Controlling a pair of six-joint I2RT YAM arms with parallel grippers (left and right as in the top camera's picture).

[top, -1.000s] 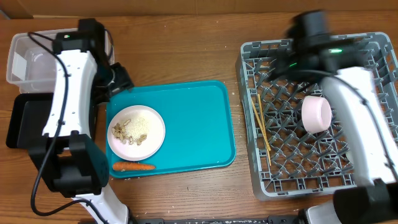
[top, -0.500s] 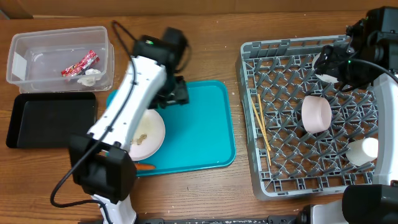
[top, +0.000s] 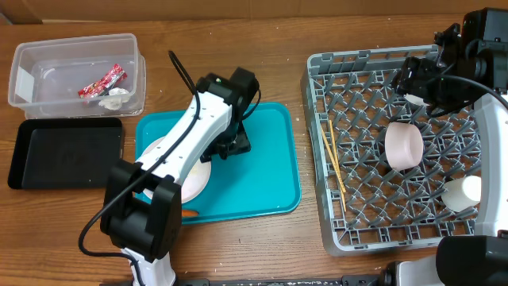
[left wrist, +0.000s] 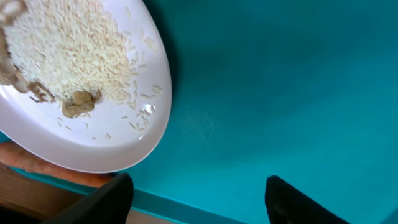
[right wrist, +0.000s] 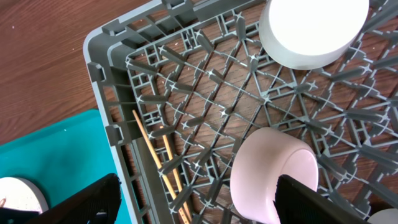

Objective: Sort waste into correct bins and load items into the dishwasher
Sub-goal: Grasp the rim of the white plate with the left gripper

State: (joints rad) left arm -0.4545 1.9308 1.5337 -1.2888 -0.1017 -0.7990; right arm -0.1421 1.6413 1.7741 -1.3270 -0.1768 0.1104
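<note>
Left gripper (left wrist: 196,208) jaws open, empty, over teal plastic tray (left wrist: 280,93), just beside round white plate (left wrist: 146,134) holding pale rice scraps (left wrist: 68,50). Small orange carrot (top: 187,212) at plate's edge. Right gripper (right wrist: 199,208) jaws apart, empty, above square grey plastic dish rack (right wrist: 99,62) holding thin wooden chopsticks (right wrist: 155,165) and round white bowls (right wrist: 267,177). Red snack wrapper (top: 103,81) in clear rectangular tub (top: 48,49).

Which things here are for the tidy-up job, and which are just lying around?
For the job: red wrapper, rice scraps, carrot, clear tub, black tray, plate, bowl, cup, chopsticks, dish rack.
Just lying about: teal tray, wooden table.
</note>
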